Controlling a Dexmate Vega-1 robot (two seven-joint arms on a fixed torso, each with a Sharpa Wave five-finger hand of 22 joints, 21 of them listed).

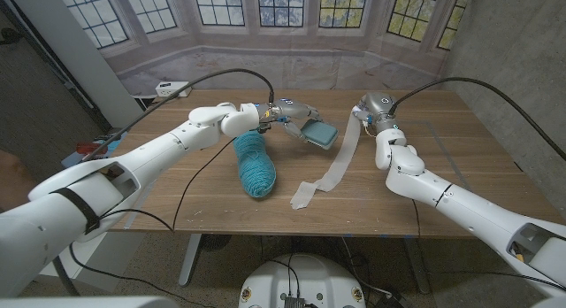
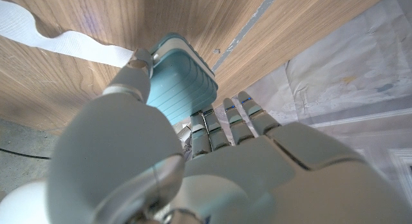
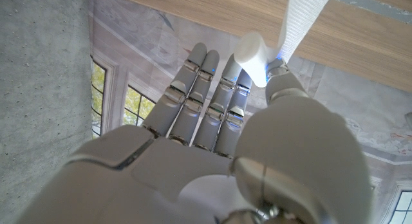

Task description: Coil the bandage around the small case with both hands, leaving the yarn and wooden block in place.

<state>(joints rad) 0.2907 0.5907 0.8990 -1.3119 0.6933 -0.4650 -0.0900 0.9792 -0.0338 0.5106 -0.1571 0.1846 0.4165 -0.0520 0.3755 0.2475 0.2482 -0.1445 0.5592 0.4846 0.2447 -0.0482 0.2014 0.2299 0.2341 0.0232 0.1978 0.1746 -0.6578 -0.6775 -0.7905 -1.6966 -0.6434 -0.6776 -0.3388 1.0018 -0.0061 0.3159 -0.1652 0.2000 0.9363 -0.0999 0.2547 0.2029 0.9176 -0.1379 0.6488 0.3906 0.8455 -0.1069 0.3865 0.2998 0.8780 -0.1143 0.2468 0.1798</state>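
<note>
My left hand (image 1: 285, 113) holds the small teal ribbed case (image 1: 318, 132) just above the table's middle; in the left wrist view my thumb and fingers (image 2: 219, 121) grip the case (image 2: 183, 76) from both sides. A white bandage (image 1: 334, 166) runs as a long strip from my right hand (image 1: 371, 109) down to a loose end near the front edge. The right hand (image 3: 225, 153) pinches the bandage's upper end (image 3: 257, 53) between thumb and fingers, and the strip (image 3: 302, 15) hangs toward the table. A teal yarn skein (image 1: 254, 164) lies on the table under my left forearm.
The wooden table (image 1: 442, 184) has bare room at the right and front left. A small white box (image 1: 168, 88) sits at the back left corner. Black cables trail from both wrists. A grey wall stands close on the right.
</note>
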